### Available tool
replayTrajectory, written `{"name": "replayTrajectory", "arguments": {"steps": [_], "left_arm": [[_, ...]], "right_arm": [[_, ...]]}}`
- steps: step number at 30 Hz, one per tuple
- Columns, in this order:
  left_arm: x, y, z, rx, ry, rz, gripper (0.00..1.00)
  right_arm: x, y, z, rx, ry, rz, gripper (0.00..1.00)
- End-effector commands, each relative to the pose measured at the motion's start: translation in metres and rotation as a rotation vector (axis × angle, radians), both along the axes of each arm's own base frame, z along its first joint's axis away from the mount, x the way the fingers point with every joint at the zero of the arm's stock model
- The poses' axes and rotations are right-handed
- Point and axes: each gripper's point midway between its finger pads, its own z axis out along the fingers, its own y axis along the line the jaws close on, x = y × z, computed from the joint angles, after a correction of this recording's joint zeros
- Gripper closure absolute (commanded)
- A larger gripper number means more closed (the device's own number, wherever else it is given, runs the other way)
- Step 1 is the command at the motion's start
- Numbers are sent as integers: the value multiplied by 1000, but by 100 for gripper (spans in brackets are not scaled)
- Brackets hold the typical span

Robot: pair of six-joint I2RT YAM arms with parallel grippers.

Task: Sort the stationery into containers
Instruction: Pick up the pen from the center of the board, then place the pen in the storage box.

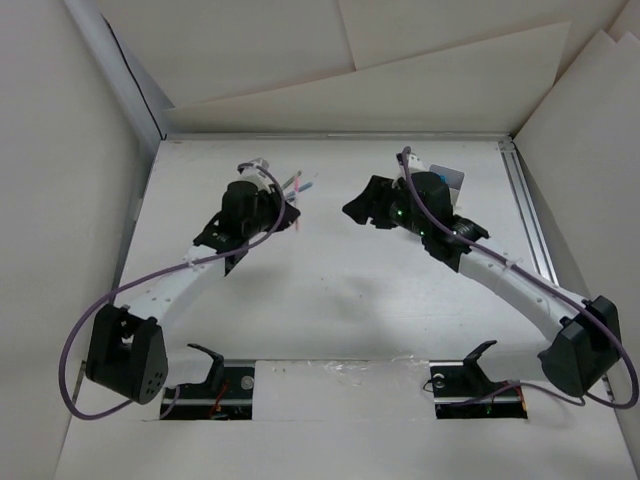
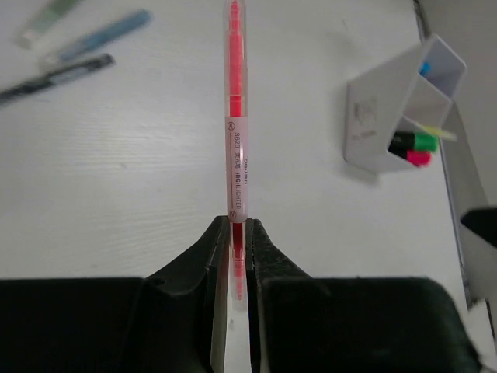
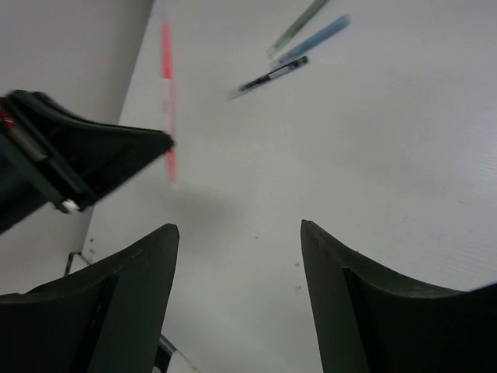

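My left gripper (image 2: 239,225) is shut on the near end of a slim clear-bodied pink-red highlighter (image 2: 236,116), which points away above the table. It also shows in the right wrist view (image 3: 167,93). The pale white box (image 2: 373,116) with compartments stands to the right and holds green, pink, blue and yellow items. In the top view the box (image 1: 453,180) is half hidden behind the right arm. Three thin pens (image 2: 101,35) lie at the far left, also seen from the right wrist (image 3: 311,43). My right gripper (image 3: 237,225) is open and empty above bare table, facing the left gripper (image 3: 85,159).
White walls close in the table on the left, back and right. A metal rail (image 1: 530,220) runs along the right edge. The two grippers (image 1: 290,215) (image 1: 358,208) hover near each other at mid-table, with the loose pens (image 1: 298,185) behind the left one.
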Motion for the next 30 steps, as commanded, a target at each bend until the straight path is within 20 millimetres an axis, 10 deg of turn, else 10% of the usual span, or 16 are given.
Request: {"name": "replayTrajectory", "arguments": {"steps": [1, 16, 30], "left_arm": [[-28, -62, 16, -98, -82, -278, 96], [-82, -102, 42, -237, -205, -521, 96], [-95, -107, 27, -259, -172, -590, 94]], "right_arm": [[-6, 38, 45, 106, -91, 187, 30], [9, 30, 41, 138, -61, 120, 29], [23, 49, 8, 165, 26, 224, 66]]}}
